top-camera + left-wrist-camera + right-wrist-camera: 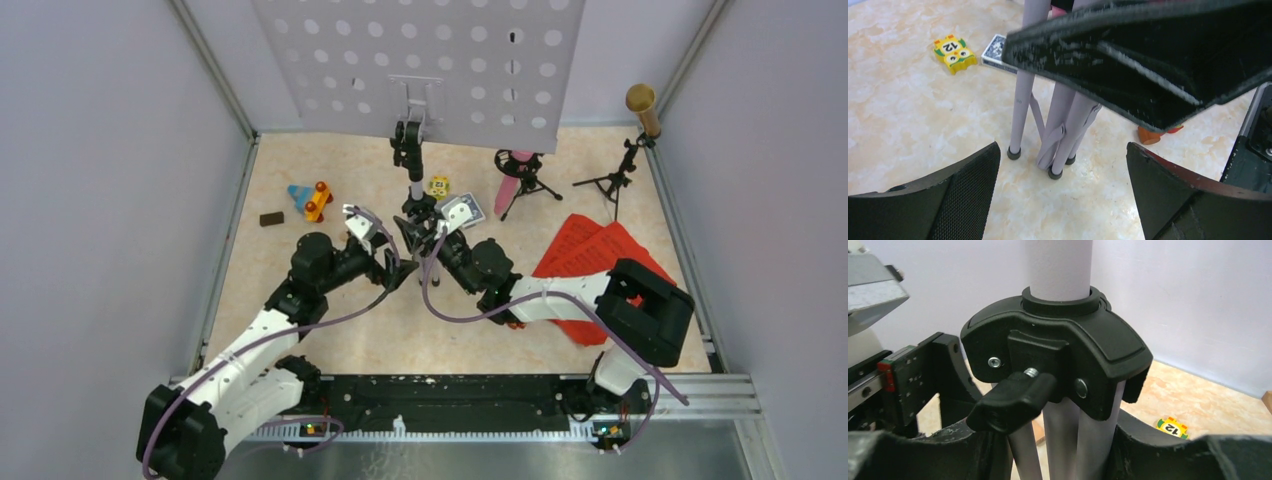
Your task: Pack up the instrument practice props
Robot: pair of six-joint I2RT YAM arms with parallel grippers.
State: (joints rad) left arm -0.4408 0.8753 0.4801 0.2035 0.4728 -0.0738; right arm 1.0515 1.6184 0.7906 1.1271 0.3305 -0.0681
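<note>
The grey hole-punched sheet-music tray (440,60) stands upright on its silver tripod pole (415,190), its legs (1058,125) folded together. My right gripper (1063,450) is shut on those legs just under the black collar (1063,350). My left gripper (1063,195) hangs open well above the table by the legs, touching nothing. Red sheet-music pages (590,250) lie at the right, partly under my right arm. The pink microphone (508,185) leans on one small black tripod (530,182). The gold microphone (642,105) stands on the other (612,180).
Blue and orange toys (310,198) and a brown block (271,218) lie at the left. A yellow numbered toy (954,52) and a blue card deck (995,50) sit behind the stand, an orange toy (1153,136) beside it. Walls enclose three sides.
</note>
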